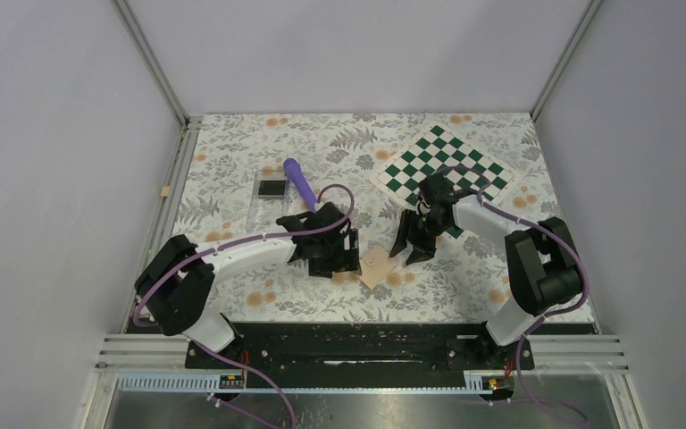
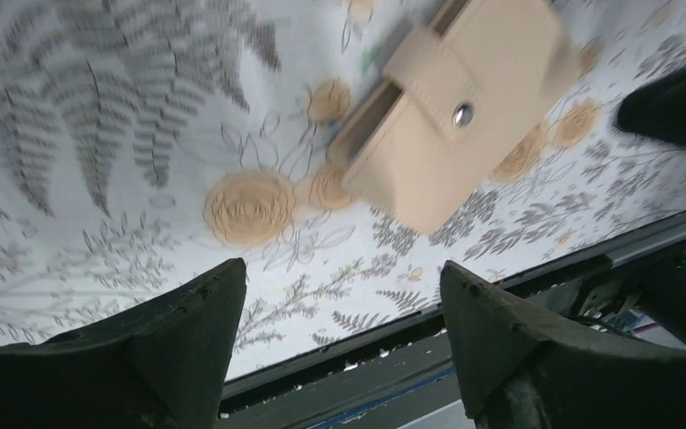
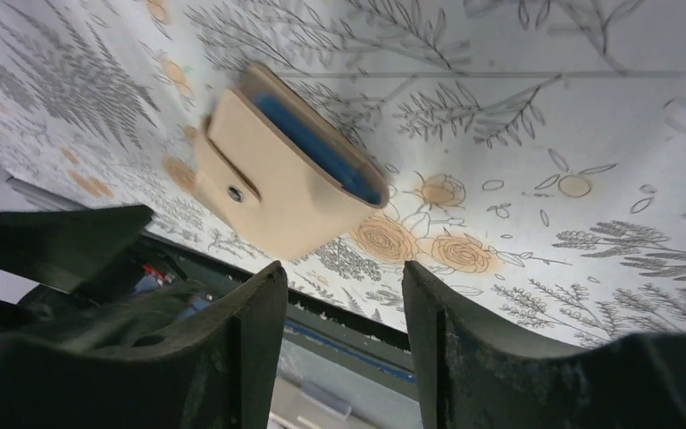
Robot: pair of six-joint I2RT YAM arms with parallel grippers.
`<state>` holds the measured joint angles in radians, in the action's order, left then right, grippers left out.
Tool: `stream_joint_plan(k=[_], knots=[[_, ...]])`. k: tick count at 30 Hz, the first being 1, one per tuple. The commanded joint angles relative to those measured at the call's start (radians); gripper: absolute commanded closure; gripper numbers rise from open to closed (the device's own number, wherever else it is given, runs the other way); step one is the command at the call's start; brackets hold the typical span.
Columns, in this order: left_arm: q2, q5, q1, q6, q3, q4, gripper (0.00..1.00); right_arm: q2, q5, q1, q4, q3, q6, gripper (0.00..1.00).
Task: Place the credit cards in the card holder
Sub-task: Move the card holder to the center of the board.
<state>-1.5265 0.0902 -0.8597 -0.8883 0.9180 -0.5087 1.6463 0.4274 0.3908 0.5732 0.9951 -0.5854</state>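
At lower centre of the top view, the card holder (image 1: 378, 266) lies on the table (image 1: 464, 299) between left claw (image 1: 341, 257) and right claw (image 1: 414, 248), both with fingers spread apart

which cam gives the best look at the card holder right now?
Right wrist: the card holder sits whole in frame, with its snap flap and blue inside both visible. Left wrist shows it close, snap included, but the frame edge cuts off its top. Top external shows only a small tan patch, no detail.
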Motion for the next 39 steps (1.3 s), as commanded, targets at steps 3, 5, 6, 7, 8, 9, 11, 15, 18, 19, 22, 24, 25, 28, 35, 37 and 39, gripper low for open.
stream_joint_plan(k=[3,5,6,7,8,9,11,15,18,19,22,24,25,28,35,37,39], knots=[[-0.101,0.14,0.103,0.176,0.124,0.065,0.22,0.002,0.162,0.007,-0.167,-0.157,-0.133,0.45],[-0.155,0.2,0.132,0.189,0.143,0.098,0.22,0.011,0.194,0.007,-0.233,-0.191,-0.174,0.46],[-0.187,0.237,0.146,0.193,0.16,0.106,0.23,0.016,0.201,0.007,-0.256,-0.201,-0.193,0.46],[-0.221,0.274,0.155,0.199,0.179,0.109,0.24,0.025,0.208,0.007,-0.278,-0.205,-0.207,0.46],[-0.252,0.302,0.159,0.207,0.2,0.109,0.25,0.034,0.214,0.006,-0.296,-0.206,-0.219,0.46],[-0.279,0.32,0.16,0.216,0.22,0.109,0.26,0.046,0.216,0.006,-0.309,-0.201,-0.229,0.46],[-0.327,0.351,0.159,0.222,0.24,0.113,0.26,0.075,0.227,0.006,-0.33,-0.186,-0.242,0.46],[-0.33,0.418,0.155,0.182,0.183,0.185,0.28,0.124,0.236,0.007,-0.372,-0.156,-0.261,0.47],[-0.282,0.461,0.148,0.12,0.1,0.262,0.29,0.141,0.23,0.006,-0.399,-0.14,-0.269,0.48],[-0.265,0.473,0.143,0.097,0.071,0.294,0.3,0.14,0.229,0.006,-0.411,-0.136,-0.272,0.48],[-0.207,0.487,0.137,0.021,-0.016,0.395,0.37,0.126,0.228,0.006,-0.429,-0.135,-0.274,0.5],[-0.176,0.488,0.133,-0.028,-0.061,0.465,0.42,0.11,0.233,0.006,-0.448,-0.143,-0.276,0.52],[-0.166,0.486,0.131,-0.045,-0.078,0.49,0.45,0.102,0.238,0.006,-0.458,-0.15,-0.278,0.55],[-0.139,0.481,0.127,-0.086,-0.115,0.559,0.59,0.076,0.26,0.006,-0.474,-0.165,-0.278,0.63],[-0.073,0.427,0.127,-0.098,-0.148,0.599,0.99,0.008,0.276,0.006,-0.464,-0.218,-0.246,0.67],[-0.051,0.41,0.128,-0.097,-0.157,0.59,1.0,-0.002,0.256,0.006,-0.409,-0.217,-0.21,0.64],[-0.026,0.395,0.127,-0.094,-0.168,0.58,1.0,-0.008,0.236,0.006,-0.36,-0.215,-0.177,0.59]])
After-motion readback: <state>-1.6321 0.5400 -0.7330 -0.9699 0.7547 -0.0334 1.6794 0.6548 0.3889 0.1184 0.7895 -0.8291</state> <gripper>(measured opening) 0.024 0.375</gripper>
